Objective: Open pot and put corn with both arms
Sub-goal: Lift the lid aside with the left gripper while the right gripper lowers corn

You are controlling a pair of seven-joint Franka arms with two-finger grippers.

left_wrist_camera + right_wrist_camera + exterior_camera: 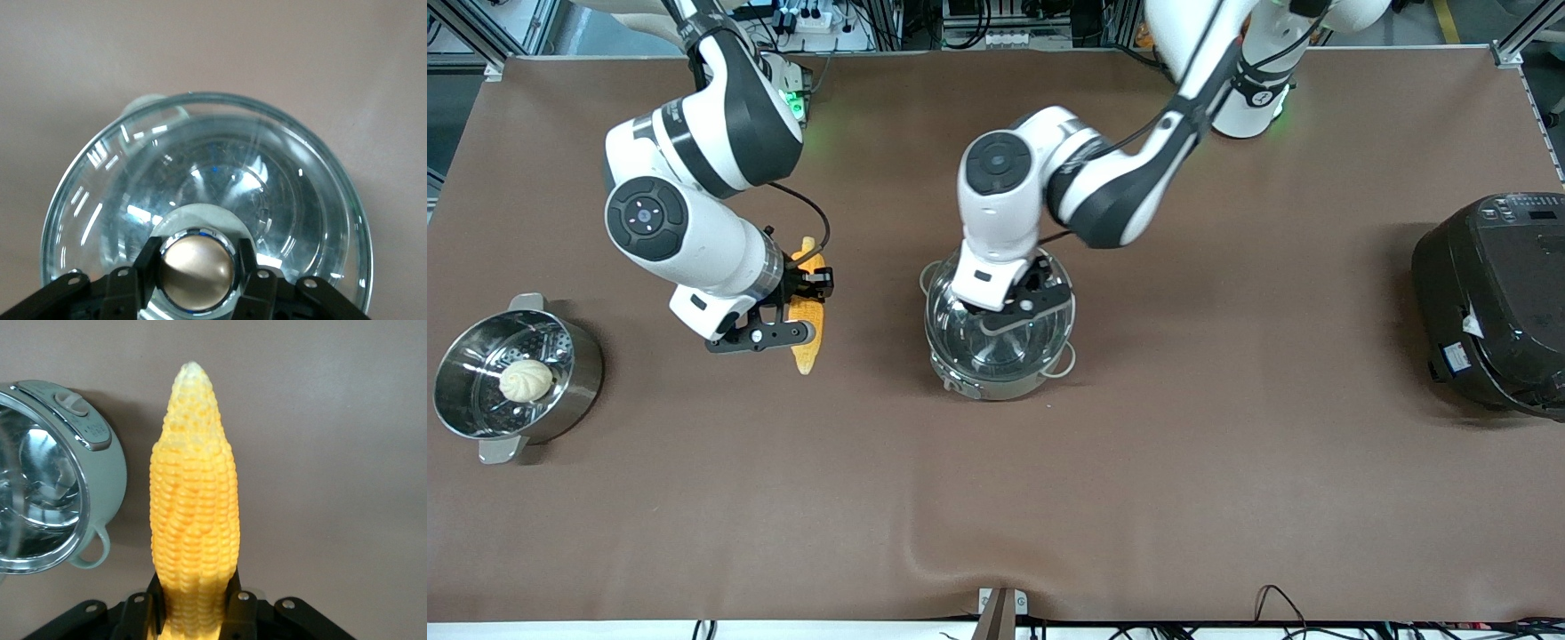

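We find the left hand (198,270) clamped on the copper knob (197,268) of the glass lid (280,193), which is held just above the pot (996,378) directly beneath that hand at mid-desk (1183,462). The right hand (195,603) is clamped on the thick end of the corn (194,507), whose pale tip points away from it. The pot stands just beside the held corn. We note a steamer (574,391) with a bun (526,380) and a black cooker (1494,302) at the desk's two ends.

Both arms were white w/ black joint bands & round black caps. Right arm (694,204) cap showed small lit dots; black cable looped beside it. Left arm (1049,187) had a black cable along its upper link. Grippers black, silver screws; bases glowed green.
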